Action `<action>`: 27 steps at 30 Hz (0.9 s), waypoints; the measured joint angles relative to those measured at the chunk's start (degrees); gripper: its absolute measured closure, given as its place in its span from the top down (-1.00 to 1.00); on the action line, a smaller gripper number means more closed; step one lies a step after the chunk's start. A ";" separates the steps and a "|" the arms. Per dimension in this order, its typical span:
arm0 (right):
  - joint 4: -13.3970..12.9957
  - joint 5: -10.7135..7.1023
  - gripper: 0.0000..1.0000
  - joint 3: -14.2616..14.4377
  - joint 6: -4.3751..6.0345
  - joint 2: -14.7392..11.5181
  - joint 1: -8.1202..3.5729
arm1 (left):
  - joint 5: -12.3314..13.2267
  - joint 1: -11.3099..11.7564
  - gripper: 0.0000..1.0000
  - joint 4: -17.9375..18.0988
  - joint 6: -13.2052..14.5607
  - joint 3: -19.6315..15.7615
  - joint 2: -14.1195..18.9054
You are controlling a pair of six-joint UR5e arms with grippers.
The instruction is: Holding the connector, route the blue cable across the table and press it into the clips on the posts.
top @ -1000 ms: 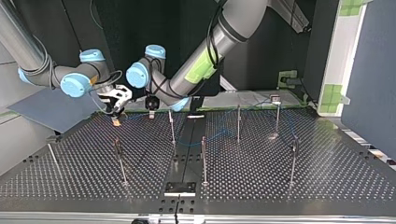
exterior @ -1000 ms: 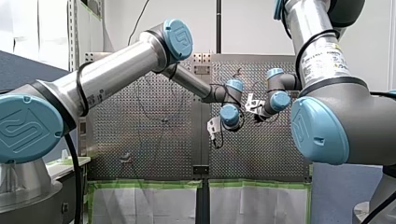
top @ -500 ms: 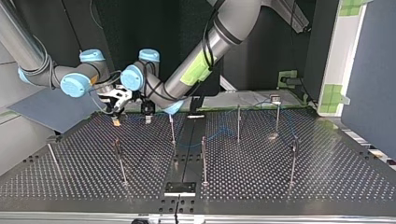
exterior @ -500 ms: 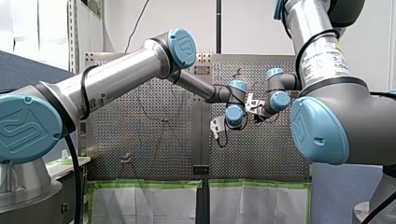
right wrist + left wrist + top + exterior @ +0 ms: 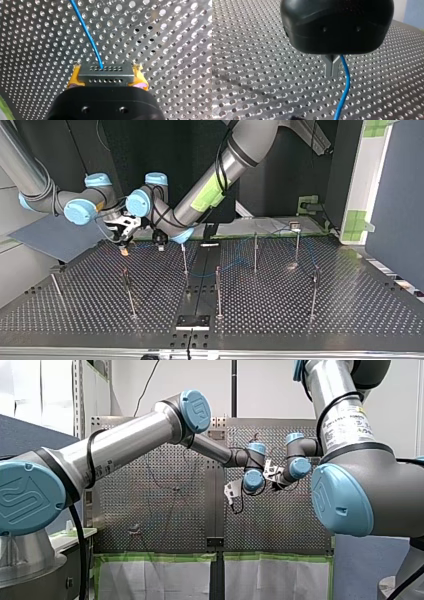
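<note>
**Two grippers close together on one thin cable**

The table (image 5: 350, 310) carries thin posts (image 5: 218, 290). At the top view's left part, our left gripper (image 5: 160, 246) and our right gripper (image 5: 123, 249) hang very near each other, so a collision is the first danger.

The left one has its metal fingertips (image 5: 329, 68) pressed together. The blue cable (image 5: 344, 87) runs down just beside them, and we cannot tell if it is pinched. If it slides free, we judge it goes slack and misses the clips.

The right one pinches the connector (image 5: 105, 70) between yellow pads (image 5: 75, 78). A strong pull may drag it out.
</note>
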 joint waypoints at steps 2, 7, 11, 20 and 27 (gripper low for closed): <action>0.40 -0.11 -1.00 -0.43 -0.06 0.00 -0.01 | -0.15 -0.07 -1.00 -0.71 0.06 0.01 0.05; 2.34 -0.23 -1.00 -2.36 -0.80 -0.14 0.05 | -0.31 -0.53 -1.00 -2.96 -0.23 0.00 0.61; 4.47 -0.21 -1.00 -3.96 -2.50 -1.32 0.04 | -0.96 -1.20 -1.00 -4.95 -0.46 -0.01 1.80; 8.78 -0.34 -1.00 -5.89 -1.69 -5.43 -0.01 | -4.16 -3.00 -1.00 -8.30 -0.49 -0.08 6.11; 12.21 -0.37 -1.00 -7.23 -1.14 -8.86 -0.12 | -5.74 -4.33 -1.00 -9.51 0.06 -0.12 9.79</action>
